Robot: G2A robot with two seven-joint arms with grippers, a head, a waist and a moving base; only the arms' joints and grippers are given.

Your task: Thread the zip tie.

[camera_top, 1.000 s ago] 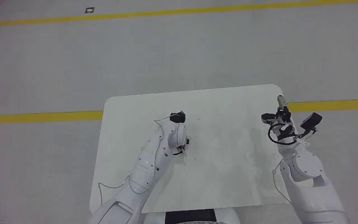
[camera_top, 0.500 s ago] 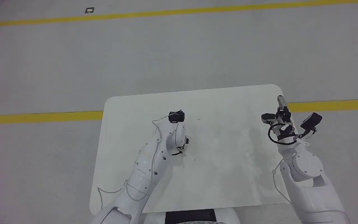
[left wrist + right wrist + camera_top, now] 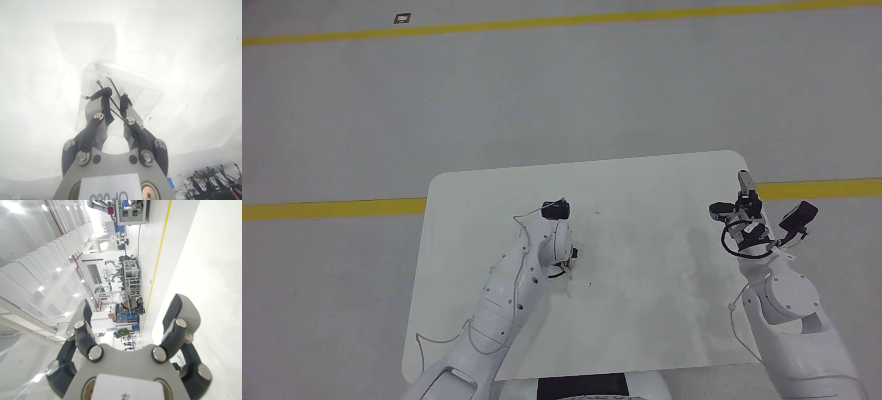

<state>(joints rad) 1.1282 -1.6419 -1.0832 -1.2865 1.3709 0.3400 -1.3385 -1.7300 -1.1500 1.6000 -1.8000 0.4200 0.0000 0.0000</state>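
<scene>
Several black zip ties (image 3: 113,89) lie in a small clear plastic box (image 3: 149,94) on the white table (image 3: 642,200). My left gripper (image 3: 115,94) reaches down into that box, its fingers narrowly apart with thin zip tie strands running through the gap; I cannot tell whether either finger touches them. In the top view the left gripper (image 3: 567,262) points down at the middle of the table. My right gripper (image 3: 130,311) is held up at the table's right edge, wide open with nothing in it, and in the top view the right gripper (image 3: 732,197) sits near that edge.
The white table has rounded corners, and bare surface stretches between the two arms. Yellow floor lines (image 3: 332,209) run behind the table. A few small dark specks (image 3: 187,85) lie on the tabletop near the box.
The left arm's wrist has shifted very slightly to the left over the box. The right arm has not moved.
</scene>
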